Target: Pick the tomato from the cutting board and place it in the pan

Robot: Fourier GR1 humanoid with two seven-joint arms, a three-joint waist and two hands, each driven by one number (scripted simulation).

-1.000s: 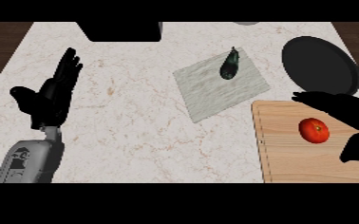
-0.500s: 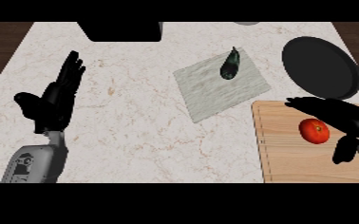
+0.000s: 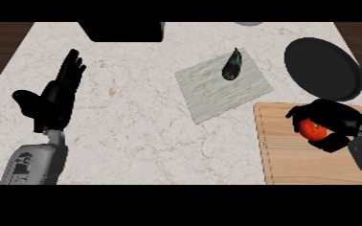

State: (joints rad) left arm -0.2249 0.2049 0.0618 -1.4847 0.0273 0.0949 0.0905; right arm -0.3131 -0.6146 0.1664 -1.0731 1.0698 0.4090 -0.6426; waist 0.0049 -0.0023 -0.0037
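One tomato (image 3: 311, 129) on cutting board (image 3: 297, 158), just below pan (image 3: 323, 74); right hand (image 3: 332, 119) curled round it. Partial wrap, could roll out on lift. Left hand (image 3: 53, 98) open, resting.

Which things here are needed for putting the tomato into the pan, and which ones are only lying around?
Needed for the job:
- tomato
- cutting board
- pan
- right hand, curled round the tomato

Only lying about:
- dark eggplant
- grey cloth beneath it
- black box at the far edge
- left hand, resting open
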